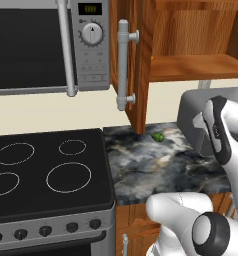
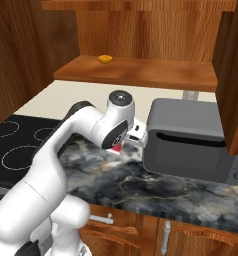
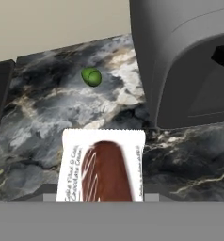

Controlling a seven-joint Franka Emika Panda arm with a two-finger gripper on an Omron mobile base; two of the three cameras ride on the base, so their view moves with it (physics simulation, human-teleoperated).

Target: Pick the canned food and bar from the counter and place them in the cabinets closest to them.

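Nearest my hand camera is the bar (image 3: 103,165), a white-edged packet with a brown-red centre and small lettering down its side; it rises from the bottom of that view where the finger tips sit, so I read my pincer (image 3: 102,197) as closed on the bar, its tips hidden behind the packet. The bar hangs above the dark marbled bench (image 3: 52,122). Beyond it a small green round fruit (image 3: 91,76) lies on the bench, well apart from the bar, near the back wall. To the right stands a grey toaster (image 3: 180,56), its base on the bench and one dark slot showing. In the right base view my white arm (image 2: 66,150) reaches across the bench (image 2: 156,185) toward the toaster (image 2: 188,142), and a patch of red (image 2: 116,148) shows under the wrist just beside the toaster's left face. Above, the cabinets (image 2: 141,72) stand open, with a small orange thing (image 2: 105,59) on the shelf; I cannot tell what it is. In the left base view the fruit (image 1: 158,136) lies near the foot of the open cabinet door (image 1: 133,60), beside the black stove top (image 1: 46,170) and below and to the right of the microwave (image 1: 46,45).
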